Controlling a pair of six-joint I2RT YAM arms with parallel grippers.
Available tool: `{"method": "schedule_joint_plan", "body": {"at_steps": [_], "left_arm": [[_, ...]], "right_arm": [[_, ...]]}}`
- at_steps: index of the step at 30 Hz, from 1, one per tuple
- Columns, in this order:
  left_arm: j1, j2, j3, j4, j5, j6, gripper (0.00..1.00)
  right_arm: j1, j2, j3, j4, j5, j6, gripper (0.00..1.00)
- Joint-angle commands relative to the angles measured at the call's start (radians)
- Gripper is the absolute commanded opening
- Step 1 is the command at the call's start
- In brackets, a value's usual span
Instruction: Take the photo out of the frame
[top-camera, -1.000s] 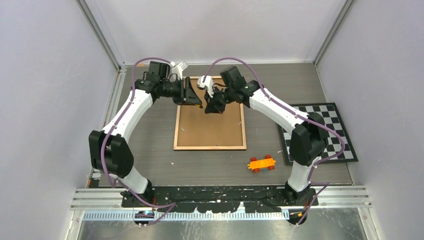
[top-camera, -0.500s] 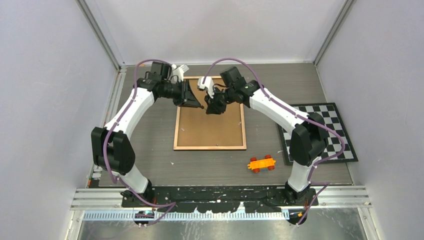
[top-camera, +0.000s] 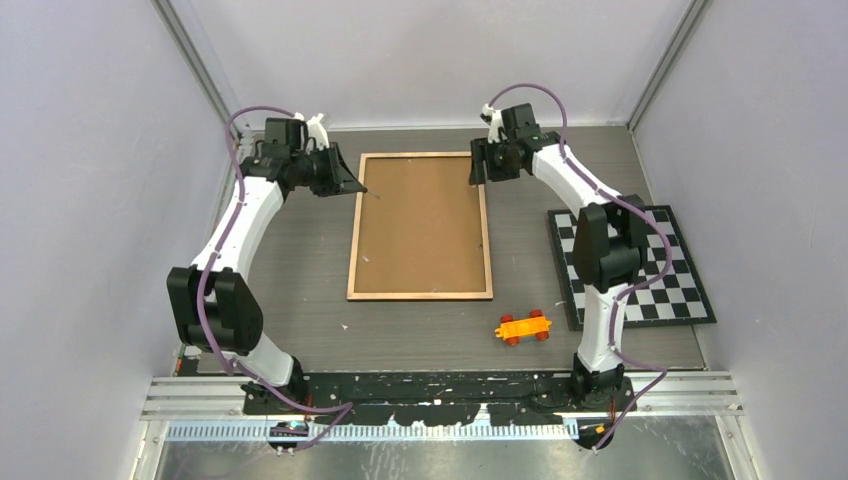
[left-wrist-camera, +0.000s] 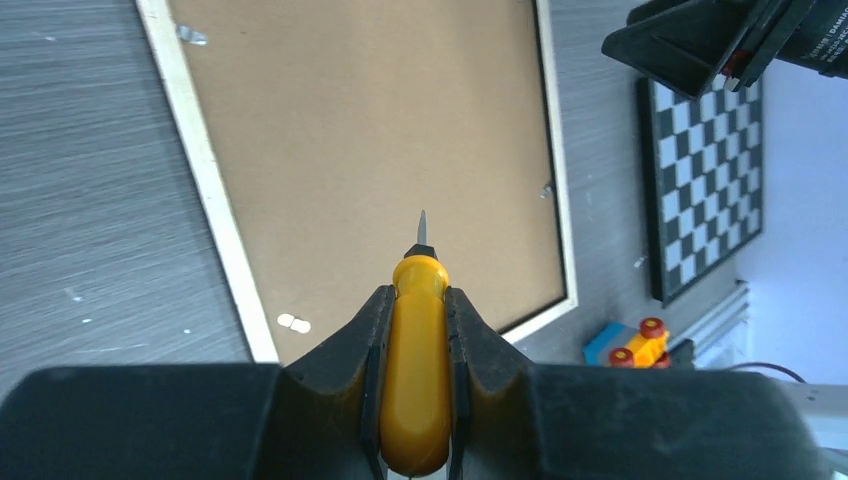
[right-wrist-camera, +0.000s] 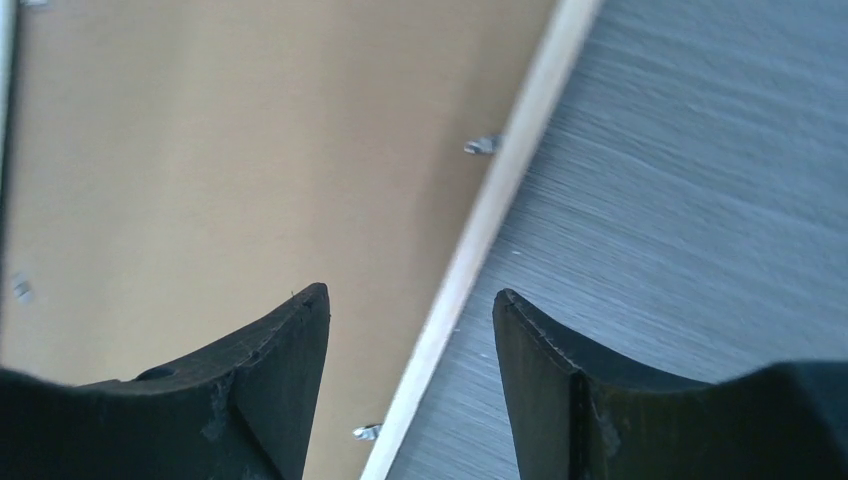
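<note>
My left tool (left-wrist-camera: 418, 296) clamps the yellow screwdriver (left-wrist-camera: 418, 385). My right tool (right-wrist-camera: 410, 305) gapes wide over the frame (top-camera: 420, 225) at one o'clock. I'd pry its tabs (right-wrist-camera: 482, 146) gently.

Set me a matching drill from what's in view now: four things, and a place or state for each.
Things
1. frame
2. screwdriver
3. right gripper
4. toy car

Place or state
A. open, over the frame's right rim
B. face down, brown back up
C. clamped in the left gripper
D. off the frame's near right corner

Pairs: 1-B, 2-C, 3-A, 4-D
</note>
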Motion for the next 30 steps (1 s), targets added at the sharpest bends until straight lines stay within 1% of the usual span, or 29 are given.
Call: {"method": "schedule_joint_plan", "body": {"at_steps": [1,4,12,18,20,26,27,30], "left_arm": [[0.002,-0.046,0.022,0.031,-0.134,0.061,0.0],[0.012,-0.041,0.039,0.014,-0.16,0.096,0.0],[0.019,-0.037,0.035,-0.005,-0.217,0.169,0.0],[0.021,-0.008,0.056,-0.05,-0.28,0.239,0.0],[0.022,-0.005,0.059,-0.059,-0.279,0.258,0.0],[0.023,0.001,0.049,-0.057,-0.267,0.307,0.0],[0.024,0.007,0.049,-0.061,-0.27,0.318,0.0],[0.024,0.036,0.072,-0.093,-0.269,0.375,0.0]], "right_arm": [[0.003,0.038,0.02,-0.004,0.187,0.117,0.64],[-0.006,0.084,0.04,-0.016,0.224,0.137,0.63],[-0.008,0.175,0.07,0.001,0.18,0.147,0.59],[0.002,0.223,0.079,0.0,0.119,0.134,0.51],[0.011,0.23,0.073,-0.001,0.106,0.13,0.46],[0.046,0.227,0.034,0.013,0.07,0.131,0.24],[0.054,0.224,0.023,0.02,0.07,0.134,0.21],[0.075,0.217,0.002,0.033,0.068,0.143,0.17]]}}
